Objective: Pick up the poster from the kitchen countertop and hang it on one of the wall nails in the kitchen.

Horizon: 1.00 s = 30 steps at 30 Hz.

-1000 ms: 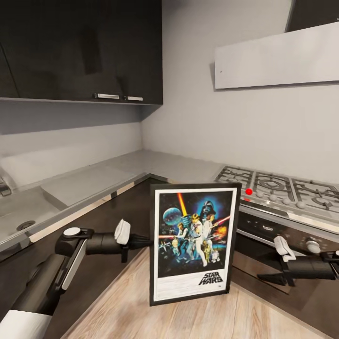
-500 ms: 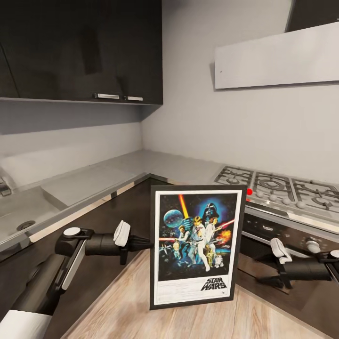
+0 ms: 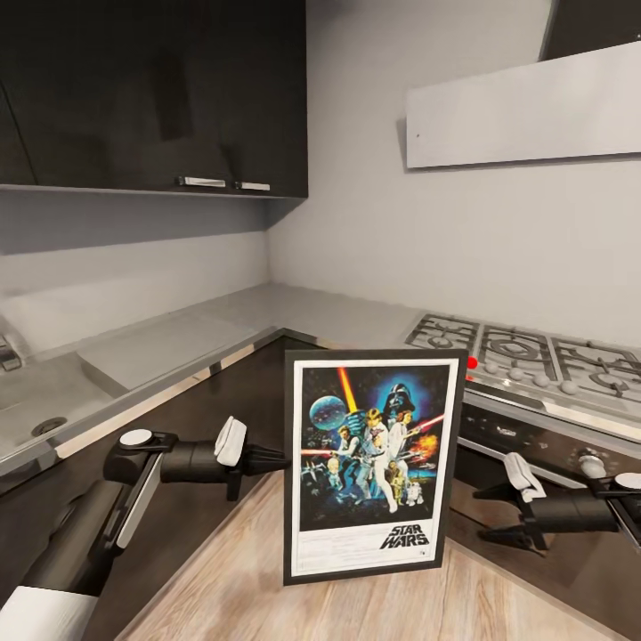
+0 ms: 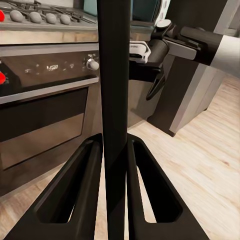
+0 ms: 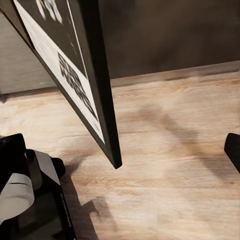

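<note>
The poster (image 3: 369, 463), black-framed with a white border and "STAR WARS" logo, stands upright in the air over the wooden floor in front of the oven. My left gripper (image 3: 283, 460) is shut on its left edge; in the left wrist view that edge is a black bar (image 4: 115, 75) between the two fingers (image 4: 75, 200). My right gripper (image 3: 495, 513) is open, a short gap away from the poster's right edge (image 5: 97, 90). The pale grey countertop (image 3: 267, 312) runs behind. A tiny dark dot (image 3: 417, 136) marks the pale panel above; I cannot tell whether it is a nail.
The gas hob (image 3: 534, 352) and the oven front (image 3: 525, 445) are close on the right. A steel sink (image 3: 36, 401) sits at the left. Dark wall cabinets (image 3: 151, 89) hang over the counter. Plain off-white wall (image 3: 374, 178) fills the corner. Wooden floor (image 3: 267, 588) lies below.
The right gripper's fingers have spread apart and it has shifted a little left toward the poster. The poster moved slightly right, then held still in the left gripper.
</note>
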{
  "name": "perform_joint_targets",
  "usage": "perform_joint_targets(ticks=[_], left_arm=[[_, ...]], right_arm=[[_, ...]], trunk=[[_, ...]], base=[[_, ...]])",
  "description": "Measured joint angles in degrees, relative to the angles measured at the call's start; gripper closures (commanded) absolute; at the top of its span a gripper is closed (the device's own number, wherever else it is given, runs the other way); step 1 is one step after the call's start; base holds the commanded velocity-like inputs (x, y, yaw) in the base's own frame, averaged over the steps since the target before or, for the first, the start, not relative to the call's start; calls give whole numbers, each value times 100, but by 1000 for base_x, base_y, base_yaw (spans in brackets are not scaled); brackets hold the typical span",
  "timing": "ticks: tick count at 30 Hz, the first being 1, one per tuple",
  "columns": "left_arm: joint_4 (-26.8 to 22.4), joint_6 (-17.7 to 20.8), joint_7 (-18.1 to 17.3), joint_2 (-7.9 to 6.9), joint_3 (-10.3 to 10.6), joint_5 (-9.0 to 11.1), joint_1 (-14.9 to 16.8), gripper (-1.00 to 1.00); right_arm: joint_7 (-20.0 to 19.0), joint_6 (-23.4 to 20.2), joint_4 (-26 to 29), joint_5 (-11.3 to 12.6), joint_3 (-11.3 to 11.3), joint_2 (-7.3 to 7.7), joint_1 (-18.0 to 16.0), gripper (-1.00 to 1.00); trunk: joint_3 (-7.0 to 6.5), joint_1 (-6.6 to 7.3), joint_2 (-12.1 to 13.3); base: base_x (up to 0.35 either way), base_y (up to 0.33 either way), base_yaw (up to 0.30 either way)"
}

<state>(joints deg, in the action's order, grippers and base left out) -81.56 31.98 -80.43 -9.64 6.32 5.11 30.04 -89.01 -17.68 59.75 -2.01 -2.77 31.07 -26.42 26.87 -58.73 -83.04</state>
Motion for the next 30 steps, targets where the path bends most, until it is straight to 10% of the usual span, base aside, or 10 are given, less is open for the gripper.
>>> perform_joint_targets(ticks=[30], left_arm=[[-28, 2, -7, 2, 0, 4, -2, 100]], right_arm=[[-12, 0, 141, 681, 229, -271, -11, -100]], trunk=[[0, 0, 0]], base=[[0, 0, 0]])
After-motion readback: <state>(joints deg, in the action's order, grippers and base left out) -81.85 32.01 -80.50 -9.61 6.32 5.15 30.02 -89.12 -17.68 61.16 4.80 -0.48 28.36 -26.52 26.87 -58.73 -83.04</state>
